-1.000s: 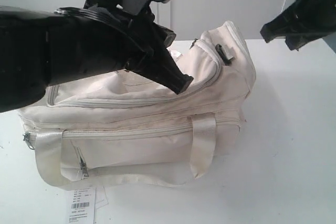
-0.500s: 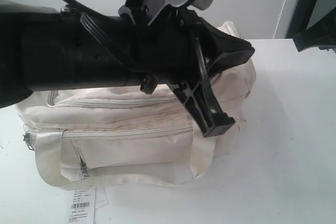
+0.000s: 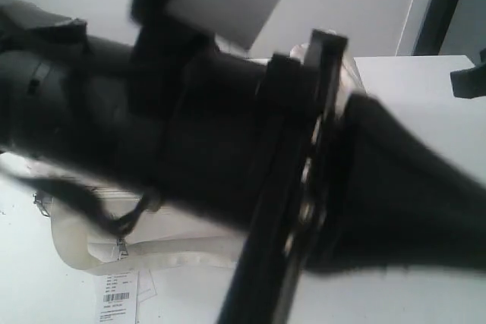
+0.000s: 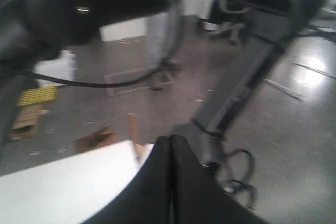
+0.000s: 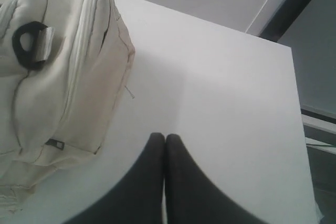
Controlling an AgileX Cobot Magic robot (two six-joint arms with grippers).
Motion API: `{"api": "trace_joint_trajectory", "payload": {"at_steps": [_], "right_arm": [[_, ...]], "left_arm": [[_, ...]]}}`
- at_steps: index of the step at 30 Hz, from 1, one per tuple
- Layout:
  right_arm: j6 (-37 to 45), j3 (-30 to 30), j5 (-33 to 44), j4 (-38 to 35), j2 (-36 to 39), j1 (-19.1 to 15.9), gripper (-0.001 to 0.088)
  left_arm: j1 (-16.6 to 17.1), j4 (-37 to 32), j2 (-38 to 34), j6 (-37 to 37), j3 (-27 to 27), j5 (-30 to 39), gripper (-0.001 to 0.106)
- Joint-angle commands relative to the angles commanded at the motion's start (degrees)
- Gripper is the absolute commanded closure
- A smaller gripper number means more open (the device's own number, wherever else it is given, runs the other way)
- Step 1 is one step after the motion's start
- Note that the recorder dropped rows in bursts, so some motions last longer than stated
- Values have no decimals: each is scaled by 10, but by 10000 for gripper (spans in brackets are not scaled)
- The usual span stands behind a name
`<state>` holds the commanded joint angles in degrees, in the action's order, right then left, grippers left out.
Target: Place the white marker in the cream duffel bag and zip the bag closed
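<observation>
The bag (image 5: 63, 87) lies on its side on the white table (image 5: 220, 77). Its long axis runs across the exterior view, from a near end with a small zip pull (image 3: 38, 201) to a far end that rises behind the arm. A blurred black right arm (image 3: 213, 149) fills most of that view in front of the bag. Only the bag's lower front, a webbing handle (image 3: 72, 237) and a scrap of the far end show. A paper tag (image 3: 118, 294) lies on the table just beside the bag's front edge.

The left gripper (image 4: 170, 139) is out past the table corner, away from the bag, and points roughly level. Its two dark fingers are pressed together along a thin seam, with nothing between them.

The right gripper (image 5: 165, 137) hangs over bare table near the bag's far end but apart from it. On that end, a black ring (image 5: 26, 43) sits in a fabric loop. Its fingers are also closed flat against each other and empty.

The marker cannot be made out in any view, so its place and the way it points cannot be told.
</observation>
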<state>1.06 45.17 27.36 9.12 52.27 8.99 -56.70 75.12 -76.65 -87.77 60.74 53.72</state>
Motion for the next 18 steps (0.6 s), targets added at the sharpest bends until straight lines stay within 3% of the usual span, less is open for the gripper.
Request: {"api": "trace_joint_trajectory", "payload": {"at_steps": [5, 10, 14, 18], "right_arm": [[-4, -28, -30, 0, -26, 0, 868], [-4, -40, -30, 1, -39, 0, 868], [-4, -47, -33, 1, -41, 0, 868], [-4, -47, -33, 1, -41, 0, 868]], "left_arm": [[0, -300, 0, 267, 0, 36, 1053], [2, -494, 0, 427, 0, 63, 1053], [56, -550, 0, 552, 0, 66, 1053], [144, -550, 21, 579, 0, 79, 1053]]}}
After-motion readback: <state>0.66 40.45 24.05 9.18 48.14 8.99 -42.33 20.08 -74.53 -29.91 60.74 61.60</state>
